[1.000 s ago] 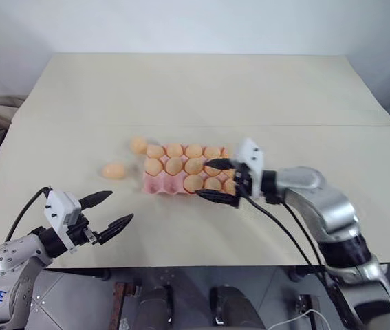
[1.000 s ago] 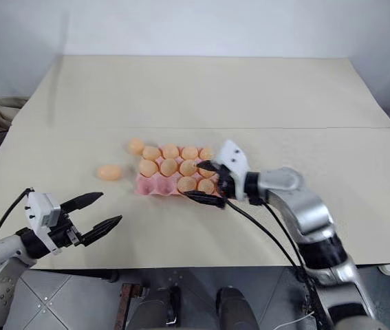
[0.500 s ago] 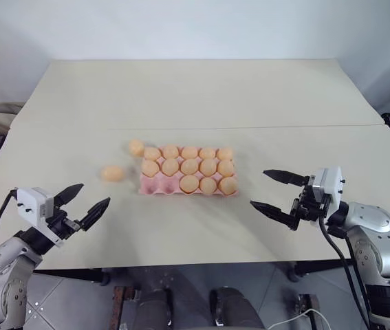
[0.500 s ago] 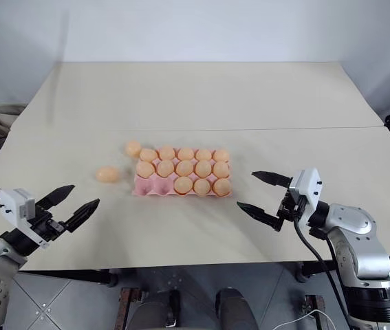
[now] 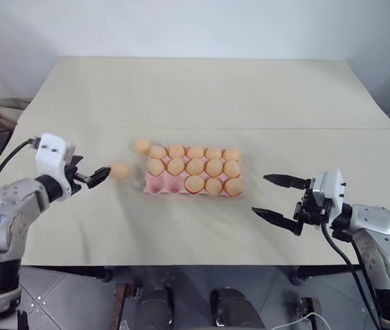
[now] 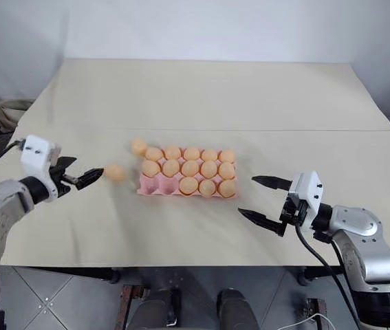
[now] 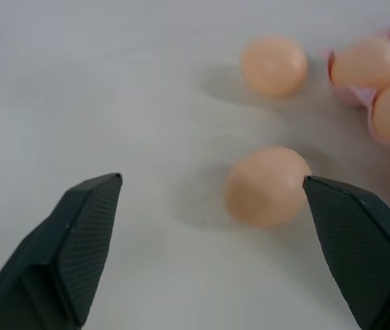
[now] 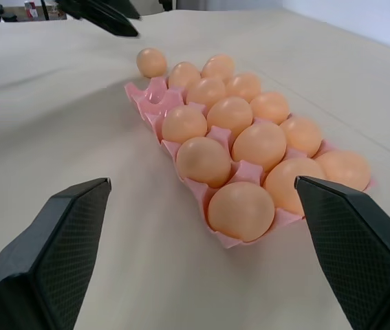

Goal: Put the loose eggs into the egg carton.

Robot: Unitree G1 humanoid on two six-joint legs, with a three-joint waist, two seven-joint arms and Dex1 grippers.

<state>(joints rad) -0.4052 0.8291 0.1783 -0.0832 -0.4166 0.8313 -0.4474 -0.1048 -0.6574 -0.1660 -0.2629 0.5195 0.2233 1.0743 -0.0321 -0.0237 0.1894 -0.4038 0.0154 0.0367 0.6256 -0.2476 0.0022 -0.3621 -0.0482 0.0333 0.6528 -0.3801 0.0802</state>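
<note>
From the head views: a pink egg carton in the middle of the pale worktop, with thirteen eggs sitting in cups and two empty cups at its near left corner. Two eggs not in yet: a loose egg lying just off the carton's left side, and a second loose egg right beside the far left corner. Two eggs out and two cups free, so likely one cup for each. Left fingers well above the worktop, pointing at the loose egg, tips still short of it, most likely there to pick it up. Right fingers well apart from the carton on the right, spread wide, holding nothing, probably kept back to leave room. From the left wrist view: left fingers wide apart, the loose egg beyond the tips but more in line with one of them, not touching. Not gripped yet. Beyond it, the second loose egg and one edge of the carton. Round and smooth, so easy to roll away; calls for a gentle, centred squeeze. From the right wrist view: right fingers open wide on nothing, looking along the carton, with the empty cups at its far end and the second loose egg just beside them.
</note>
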